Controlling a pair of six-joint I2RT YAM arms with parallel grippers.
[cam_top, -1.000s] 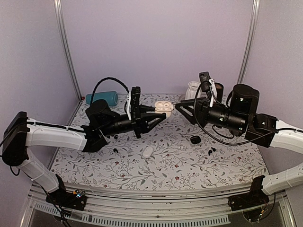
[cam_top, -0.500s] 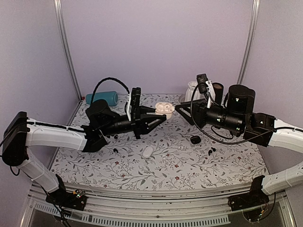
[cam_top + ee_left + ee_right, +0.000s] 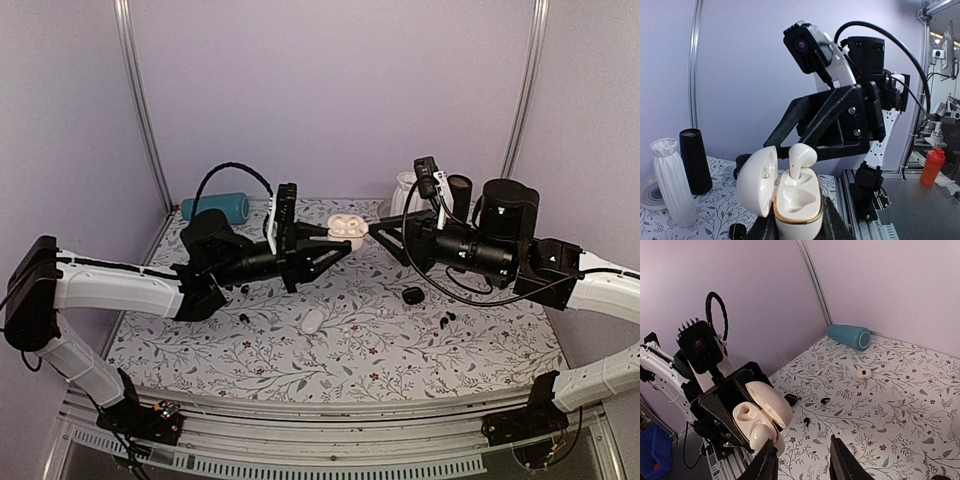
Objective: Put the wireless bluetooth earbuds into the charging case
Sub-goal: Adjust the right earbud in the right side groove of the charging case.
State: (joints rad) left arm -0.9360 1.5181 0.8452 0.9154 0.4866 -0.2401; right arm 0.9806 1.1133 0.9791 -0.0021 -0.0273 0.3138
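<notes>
From above, my left pincer (image 3: 337, 240) is clenched on the open white charging case (image 3: 347, 228), which it holds off the flowered surface (image 3: 380, 350) near mid-table. My right pincer (image 3: 377, 228) points at it from the opposite side, tips just beside the case. Down on the surface lie a closed white case (image 3: 312, 320), a black case (image 3: 412, 295) and a pair of black earbuds (image 3: 443, 318) — all well apart from what I hold.

In my left wrist view the charging case stands upright in my grip. Its lid (image 3: 757, 181) is swung open to one side, and a white earbud (image 3: 801, 161) stands tall out of one well.

In my right wrist view, my right fingers (image 3: 766, 462) stand apart with only flowered surface between them — released, grasping nothing. The open case hangs just beside one fingertip.
</notes>
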